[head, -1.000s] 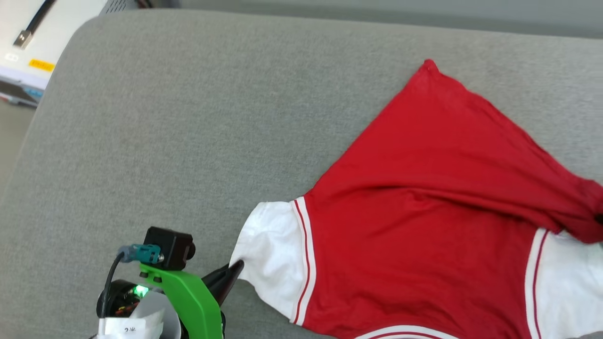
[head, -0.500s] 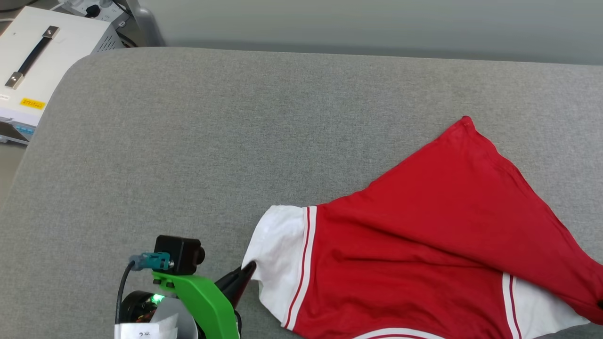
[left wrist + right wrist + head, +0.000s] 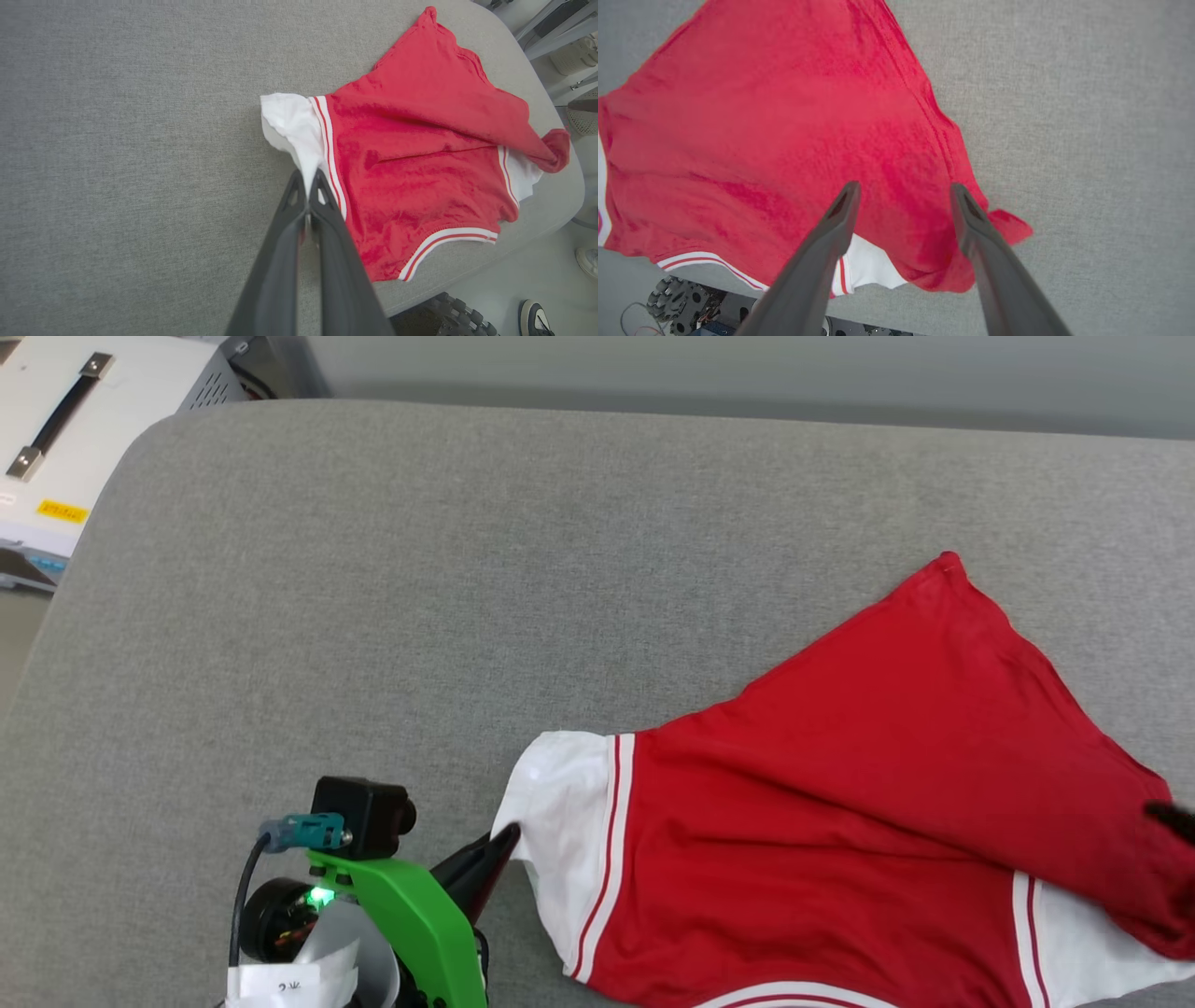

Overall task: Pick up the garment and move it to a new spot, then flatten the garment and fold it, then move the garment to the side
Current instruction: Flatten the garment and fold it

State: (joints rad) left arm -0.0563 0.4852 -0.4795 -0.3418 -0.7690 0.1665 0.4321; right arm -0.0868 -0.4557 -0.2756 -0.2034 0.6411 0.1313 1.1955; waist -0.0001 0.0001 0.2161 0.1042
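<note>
While lying rumpled on the grey fabric-covered tabletop (image 3: 420, 569), the garment (image 3: 822, 821) is occupying its near right part.
Thin, limp, light cloth, likely sagging and bunching when lifted; left gripper (image 3: 307, 179) is pinching the white sleeve (image 3: 292, 126) edge, jaws pressed together; right gripper (image 3: 903, 191) is hovering, jaws spread, over the bunched red fold; sleeve ends, seams and hem corners are probably offering the surest holds.

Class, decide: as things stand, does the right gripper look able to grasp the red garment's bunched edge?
Probably yes: the right gripper hangs open over the garment at its bunched red edge, with nothing between.
</note>
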